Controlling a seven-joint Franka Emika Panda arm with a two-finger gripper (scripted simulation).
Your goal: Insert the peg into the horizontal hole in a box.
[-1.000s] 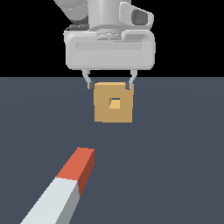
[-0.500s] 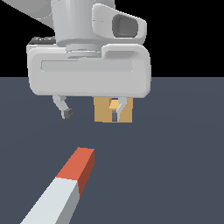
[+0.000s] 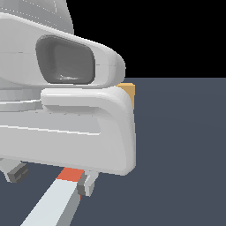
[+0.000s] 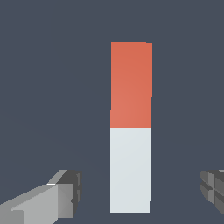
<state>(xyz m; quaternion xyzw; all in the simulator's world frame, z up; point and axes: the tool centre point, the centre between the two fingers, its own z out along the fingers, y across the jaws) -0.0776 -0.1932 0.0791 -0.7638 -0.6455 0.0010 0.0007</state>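
With fingers spread wide and gripping nothing, the end effector point(image 4: 140, 192) is straddling the peg point(image 4: 130, 127), risking an off-centre pinch that twists it.

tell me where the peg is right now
The peg lies flat on the dark floor, low on the exterior view's left, between the open tool's fingers, untouched; the box sits beyond, mostly hidden.
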